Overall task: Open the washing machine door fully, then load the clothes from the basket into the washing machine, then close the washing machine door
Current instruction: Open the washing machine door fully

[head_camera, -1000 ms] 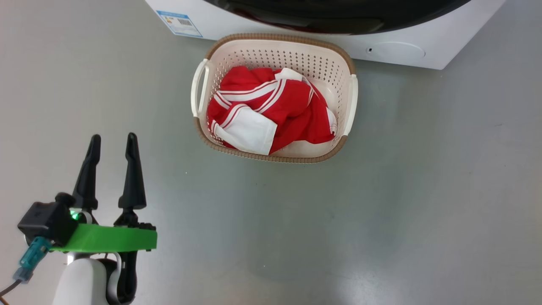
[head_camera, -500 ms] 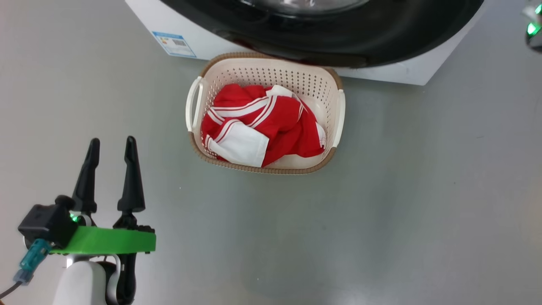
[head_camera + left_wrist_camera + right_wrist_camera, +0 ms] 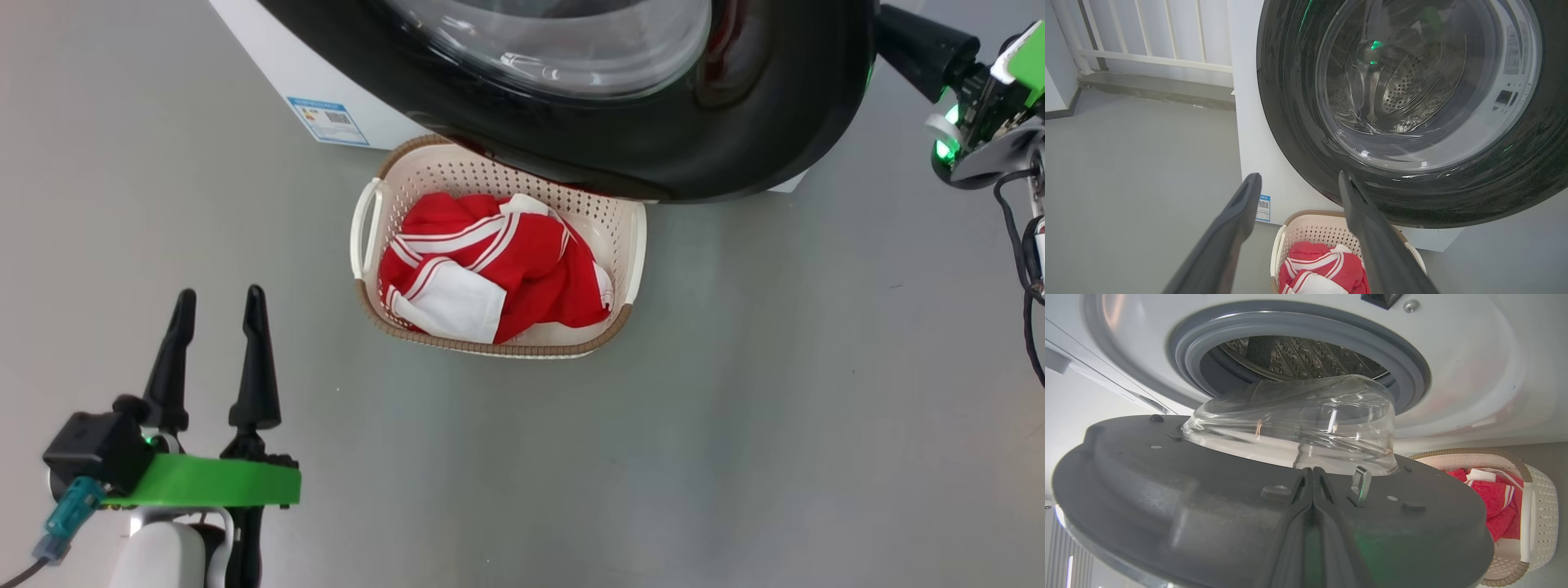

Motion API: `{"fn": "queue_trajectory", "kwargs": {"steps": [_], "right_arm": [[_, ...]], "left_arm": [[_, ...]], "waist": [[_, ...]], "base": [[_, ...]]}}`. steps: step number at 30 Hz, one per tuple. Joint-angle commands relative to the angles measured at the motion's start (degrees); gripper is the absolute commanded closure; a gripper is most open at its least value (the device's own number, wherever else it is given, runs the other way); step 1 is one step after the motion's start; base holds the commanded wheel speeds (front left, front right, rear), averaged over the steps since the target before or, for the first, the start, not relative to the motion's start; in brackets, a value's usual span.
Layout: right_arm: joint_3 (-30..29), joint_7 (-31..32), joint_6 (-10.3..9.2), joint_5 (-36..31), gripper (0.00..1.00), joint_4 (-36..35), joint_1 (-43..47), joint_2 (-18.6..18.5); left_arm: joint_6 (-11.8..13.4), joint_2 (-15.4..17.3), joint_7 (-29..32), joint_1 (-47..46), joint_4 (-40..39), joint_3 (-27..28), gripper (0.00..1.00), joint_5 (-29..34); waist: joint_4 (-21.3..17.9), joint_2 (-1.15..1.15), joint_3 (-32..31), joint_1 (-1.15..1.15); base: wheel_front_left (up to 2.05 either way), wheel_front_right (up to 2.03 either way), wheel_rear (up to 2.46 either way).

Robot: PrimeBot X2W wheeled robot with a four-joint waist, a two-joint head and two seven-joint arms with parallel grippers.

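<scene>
The washing machine door (image 3: pixel 620 155) stands partly open, its glossy black face and glass window (image 3: pixel 563 49) overhanging the back of the basket (image 3: pixel 371 204). The clothes (image 3: pixel 522 261), red with white stripes, lie bundled in the basket. My right gripper (image 3: pixel 890 33) is shut, its tips going behind the door's right edge. In the right wrist view, the shut gripper (image 3: pixel 1312 471) rests against the door's dark grey inner face (image 3: pixel 1167 490), below the glass bowl (image 3: pixel 1294 420) and the drum (image 3: pixel 1298 355). My left gripper (image 3: pixel 219 298) hangs open and holds nothing, left of the basket.
The washing machine (image 3: pixel 269 57) has a white front with a blue label (image 3: pixel 326 122) low on it. Grey floor (image 3: pixel 735 408) lies around the basket. A white railing (image 3: pixel 1147 36) and a low step stand left of the machine. Cables hang from my right wrist (image 3: pixel 1020 245).
The head camera has tilted up, so the whole picture has slid down. The door has swung further out over the basket's back rim. My right gripper has come into view.
</scene>
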Motion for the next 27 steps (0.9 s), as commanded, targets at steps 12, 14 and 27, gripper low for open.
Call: {"fn": "queue_trajectory", "kwargs": {"steps": [12,14,27], "right_arm": [[-0.79,0.29,0.1,1.25,1.0,-3.97,4.03,0.86],[-1.01,-0.61,0.1,0.98,1.0,-5.21,4.42,1.01],[-3.68,-6.21,0.1,-0.32,0.0,-10.95,7.46,0.73]], "left_arm": [[-0.18,2.14,-0.47,1.78,-1.0,2.04,0.0,0.69],[-0.18,2.18,-0.47,1.77,-1.05,2.14,0.0,0.72],[-0.18,2.59,-0.47,2.02,-0.78,2.44,0.0,1.2]], "waist": [[-0.71,0.0,-1.63,0.0],[-0.87,0.0,-1.69,0.0],[-2.13,0.0,-3.93,0.0]], "base": [[0.0,0.0,0.0],[0.0,0.0,0.0],[0.0,0.0,0.0]]}}
